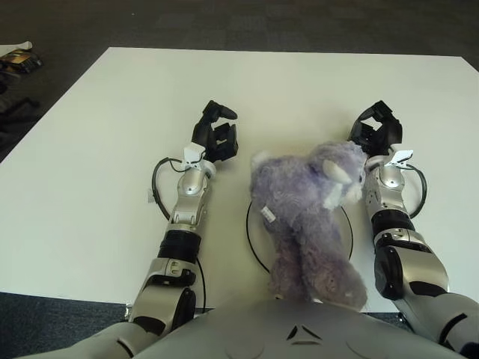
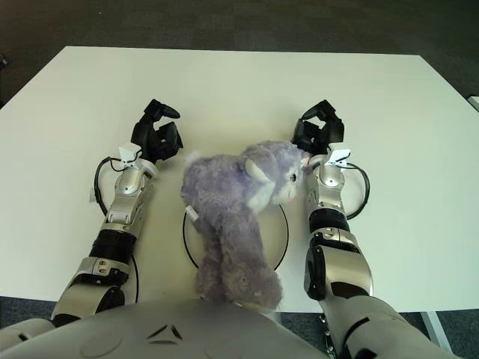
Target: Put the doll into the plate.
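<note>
Risk is sitting mostly with the fluffy purple plush doll (image 1: 307, 217), the largest thing in view. It is lying across the flat white round plate with a thin dark rim (image 1: 250, 238), head toward the robot's right hand and hind end spilling over the plate's near edge toward the robot's torso. My judgement: because so much of the soft body is overhanging the rim, a brush from either forearm could be dragging it partly off the plate, and the light plate could be sliding with it.

The right hand (image 1: 376, 131) is showing just beside the doll's head, on its right side, black fingers (image 1: 382, 111) curling loosely and gripping nothing; whether it is touching the fur cannot be told. Any sweep inward from here would be pushing the head.

The left hand (image 1: 215, 134) is showing to the left of the doll, apart from it, fingers half curled and holding nothing.

Everything is sitting on a broad plain white tabletop (image 1: 97, 149), smooth and likely offering little grip. Around it, dark grey carpeted floor (image 1: 224, 22) is filling the room, with some small dark clutter (image 1: 19, 60) at the far left, too unclear to name.
</note>
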Robot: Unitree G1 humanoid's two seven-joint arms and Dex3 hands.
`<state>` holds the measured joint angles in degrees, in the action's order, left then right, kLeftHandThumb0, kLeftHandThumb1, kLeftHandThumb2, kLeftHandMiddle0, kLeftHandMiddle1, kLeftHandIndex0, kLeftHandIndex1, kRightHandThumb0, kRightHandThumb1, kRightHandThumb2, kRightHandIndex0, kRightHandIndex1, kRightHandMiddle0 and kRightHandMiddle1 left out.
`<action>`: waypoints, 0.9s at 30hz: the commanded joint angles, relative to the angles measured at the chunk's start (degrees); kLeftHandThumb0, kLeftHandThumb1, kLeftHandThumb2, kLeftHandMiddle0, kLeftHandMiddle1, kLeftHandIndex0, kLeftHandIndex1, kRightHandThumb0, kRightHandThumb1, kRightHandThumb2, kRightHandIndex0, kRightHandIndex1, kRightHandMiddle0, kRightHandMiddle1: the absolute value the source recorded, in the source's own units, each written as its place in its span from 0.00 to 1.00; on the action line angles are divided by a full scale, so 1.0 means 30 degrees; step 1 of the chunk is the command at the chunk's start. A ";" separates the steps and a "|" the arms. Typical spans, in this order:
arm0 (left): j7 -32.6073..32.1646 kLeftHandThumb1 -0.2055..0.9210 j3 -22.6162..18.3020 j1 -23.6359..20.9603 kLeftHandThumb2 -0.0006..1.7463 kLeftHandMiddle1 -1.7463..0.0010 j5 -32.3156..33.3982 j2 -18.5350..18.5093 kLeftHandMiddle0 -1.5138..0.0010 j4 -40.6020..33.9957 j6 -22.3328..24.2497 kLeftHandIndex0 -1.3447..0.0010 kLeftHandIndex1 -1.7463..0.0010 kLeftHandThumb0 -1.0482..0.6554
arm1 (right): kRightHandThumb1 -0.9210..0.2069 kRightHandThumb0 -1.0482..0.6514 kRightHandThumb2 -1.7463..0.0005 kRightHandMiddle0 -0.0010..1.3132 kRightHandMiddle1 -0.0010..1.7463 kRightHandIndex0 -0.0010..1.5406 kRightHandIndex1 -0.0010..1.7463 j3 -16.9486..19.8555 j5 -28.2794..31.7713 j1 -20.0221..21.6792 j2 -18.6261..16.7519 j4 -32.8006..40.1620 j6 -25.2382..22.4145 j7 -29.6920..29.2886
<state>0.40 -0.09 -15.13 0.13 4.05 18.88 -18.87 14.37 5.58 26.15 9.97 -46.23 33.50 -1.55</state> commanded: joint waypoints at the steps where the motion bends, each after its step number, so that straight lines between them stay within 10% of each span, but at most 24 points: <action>1: -0.0172 0.77 -0.0147 0.1158 0.50 0.00 -0.0056 -0.0074 0.36 0.1272 -0.0237 0.74 0.00 0.39 | 0.50 0.34 0.28 0.44 1.00 0.83 1.00 -0.0533 -0.0304 -0.2129 -0.1000 -0.0021 -0.1003 -0.0080; 27: -0.0135 0.78 -0.0109 0.0778 0.49 0.00 -0.0232 -0.0315 0.35 0.2441 -0.1265 0.74 0.00 0.39 | 0.50 0.34 0.27 0.45 1.00 0.82 1.00 -0.0784 0.0184 -0.3545 -0.0945 0.4319 -0.4977 0.0205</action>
<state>0.10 -0.24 -16.86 -0.76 2.97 22.89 -22.04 12.60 6.12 19.35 8.54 -31.89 21.79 -1.21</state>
